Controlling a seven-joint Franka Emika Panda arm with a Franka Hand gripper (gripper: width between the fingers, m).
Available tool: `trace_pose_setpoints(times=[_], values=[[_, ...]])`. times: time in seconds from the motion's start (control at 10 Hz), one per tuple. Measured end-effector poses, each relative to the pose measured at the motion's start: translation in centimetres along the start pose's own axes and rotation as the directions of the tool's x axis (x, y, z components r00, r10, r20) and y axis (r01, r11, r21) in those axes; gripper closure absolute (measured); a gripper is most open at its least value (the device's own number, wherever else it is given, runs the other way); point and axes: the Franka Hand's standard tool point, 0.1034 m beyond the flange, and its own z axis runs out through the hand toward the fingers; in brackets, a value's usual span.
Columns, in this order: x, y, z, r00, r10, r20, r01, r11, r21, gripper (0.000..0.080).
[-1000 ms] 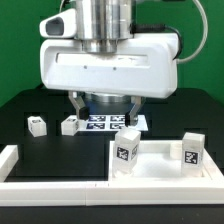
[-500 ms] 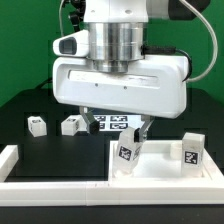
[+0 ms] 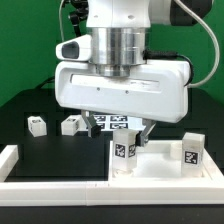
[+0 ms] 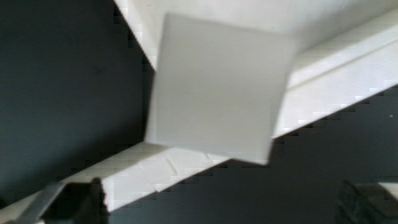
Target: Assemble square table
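The thing that carries others here is the large white plastic square panel (image 3: 160, 172). It lies flat on the black table top (image 3: 50, 152) at the exterior view's right, just behind the long white border rail (image 3: 55, 187) along the near edge.

Two small white block legs with black-white tags stand upright on that panel. The near-left leg (image 3: 124, 152) is at the panel's corner toward the exterior view's left, and the right leg (image 3: 192, 151) is at the exterior view's right. You cannot tell from these views whether either is seated in a corner socket.

Two more such legs lie on their sides on the black top, well apart from the panel. The far-left leg (image 3: 37, 125) is nearest the exterior view's left. The middle leg (image 3: 70, 125) sits just beside the flat white marker board (image 3: 112, 124).

Your count is one panel and four legs, two on the panel and two off it.

Your gripper (image 3: 116, 130) hangs over the near-left leg with its dark fingers (image 3: 146, 130) spread wide, one on each side. In the wrist view that leg (image 4: 217, 85) shows as a tall white block between the two fingertips (image 4: 71, 200), with a gap on both sides. Nothing is gripped.
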Motion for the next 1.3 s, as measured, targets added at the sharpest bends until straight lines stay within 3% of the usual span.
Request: trace_pose_setpoints(times=[0.4, 0.7, 1.0, 1.2, 1.3], values=[[-0.5, 0.3, 0.6, 1.0, 0.0, -0.009, 0.0, 1.0, -0.004, 0.015], [-3.1, 0.3, 1.4, 1.0, -0.001, -0.016, 0.001, 1.0, -0.007, 0.015], [-3.5, 0.1, 1.5, 1.0, 0.016, -0.011, -0.016, 1.0, -0.009, 0.015], [-3.5, 0.2, 1.5, 0.999, 0.052, -0.01, -0.052, 0.999, -0.009, 0.041], [-3.5, 0.2, 1.5, 0.998, 0.054, -0.01, -0.054, 0.998, -0.009, 0.041]])
